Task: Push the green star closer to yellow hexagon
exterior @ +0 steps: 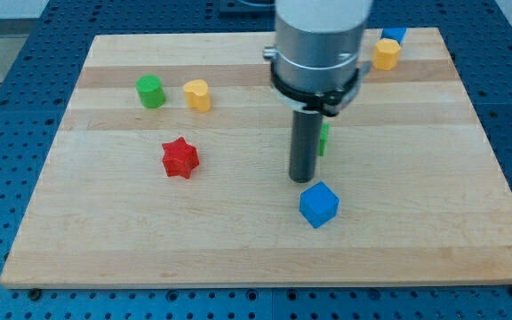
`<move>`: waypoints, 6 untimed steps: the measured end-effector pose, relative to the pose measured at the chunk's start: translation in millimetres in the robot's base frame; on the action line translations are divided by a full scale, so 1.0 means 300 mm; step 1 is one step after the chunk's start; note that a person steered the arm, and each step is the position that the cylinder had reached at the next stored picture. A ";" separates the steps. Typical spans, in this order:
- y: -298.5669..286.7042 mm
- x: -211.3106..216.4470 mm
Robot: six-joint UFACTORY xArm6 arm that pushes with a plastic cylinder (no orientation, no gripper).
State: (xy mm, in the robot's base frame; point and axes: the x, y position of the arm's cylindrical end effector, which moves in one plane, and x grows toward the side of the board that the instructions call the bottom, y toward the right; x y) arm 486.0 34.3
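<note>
The green star (pixel 324 138) is mostly hidden behind my rod; only a green sliver shows at the rod's right side, near the board's middle. The yellow hexagon (pixel 386 53) sits near the view's top right. My tip (pixel 303 179) rests on the board just below and left of the green star, close to it or touching it; I cannot tell which. The hexagon lies up and to the right of the star.
A blue cube (pixel 318 204) lies just below and right of my tip. A red star (pixel 180 158) lies to the left. A green cylinder (pixel 150 91) and a yellow heart-like block (pixel 198 94) sit at the upper left. A blue block (pixel 394 35) lies above the hexagon.
</note>
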 end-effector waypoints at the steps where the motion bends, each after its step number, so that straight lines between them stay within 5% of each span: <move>1: 0.006 -0.113; 3: 0.196 -0.308; 5: 0.302 -0.131; 6: 0.377 -0.179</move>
State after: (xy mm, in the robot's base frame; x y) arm 432.2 147.5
